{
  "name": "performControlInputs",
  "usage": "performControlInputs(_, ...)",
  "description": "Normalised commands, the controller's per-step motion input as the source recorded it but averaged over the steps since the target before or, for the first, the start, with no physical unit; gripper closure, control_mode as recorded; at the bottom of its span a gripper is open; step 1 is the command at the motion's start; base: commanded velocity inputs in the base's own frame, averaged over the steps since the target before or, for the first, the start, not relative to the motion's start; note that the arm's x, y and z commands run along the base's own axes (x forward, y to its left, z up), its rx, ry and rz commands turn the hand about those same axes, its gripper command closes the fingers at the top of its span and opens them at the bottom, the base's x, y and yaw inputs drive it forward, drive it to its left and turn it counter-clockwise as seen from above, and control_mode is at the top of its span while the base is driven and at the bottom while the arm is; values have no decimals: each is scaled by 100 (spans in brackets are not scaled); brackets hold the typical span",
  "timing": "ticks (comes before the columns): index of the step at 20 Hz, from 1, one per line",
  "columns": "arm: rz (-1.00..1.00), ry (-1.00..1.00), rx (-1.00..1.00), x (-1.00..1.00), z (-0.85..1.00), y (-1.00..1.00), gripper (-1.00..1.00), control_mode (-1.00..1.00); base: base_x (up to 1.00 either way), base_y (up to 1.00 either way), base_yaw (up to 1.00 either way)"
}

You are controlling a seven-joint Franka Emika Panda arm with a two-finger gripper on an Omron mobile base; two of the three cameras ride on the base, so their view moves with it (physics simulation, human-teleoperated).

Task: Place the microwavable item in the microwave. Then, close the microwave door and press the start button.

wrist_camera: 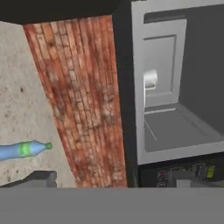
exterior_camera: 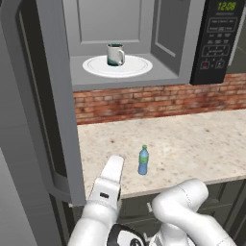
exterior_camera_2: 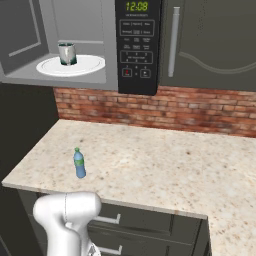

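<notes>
White arm (exterior_camera: 108, 192) nearest, low at table (exterior_camera: 192, 139) edge; pincer (wrist_camera: 113, 183) spread wide, empty. Blue bottle (exterior_camera: 143, 160) upright beside it. Mug (exterior_camera: 115, 54) already on turntable plate (exterior_camera: 139, 67) inside microwave (exterior_camera: 168, 72). Microwave door (exterior_camera: 48, 96) stands open: best pushed near free edge, sweeping steadily, clear of bottle.

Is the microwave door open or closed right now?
Open. The microwave door is swung out to the left, and the mug sits in plain sight on the white plate.
</notes>
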Motion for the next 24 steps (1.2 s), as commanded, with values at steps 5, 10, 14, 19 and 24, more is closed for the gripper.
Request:
performControlInputs(5, 0, -26, -26, -28, -33, 59, -100, -100, 0, 0, 0)
performControlInputs(10, -1, -20, -27, -11, -10, 99, -100, -100, 0, 0, 0)
performControlInputs(14, -6, -15, -23, -10, 0, 100, -100, -100, 0, 0, 0)
performControlInputs(19, -10, -11, -21, -13, 4, 100, -100, -100, 0, 0, 0)
performControlInputs(24, -11, 0, -17, -5, 5, 91, -100, -100, 0, 0, 0)
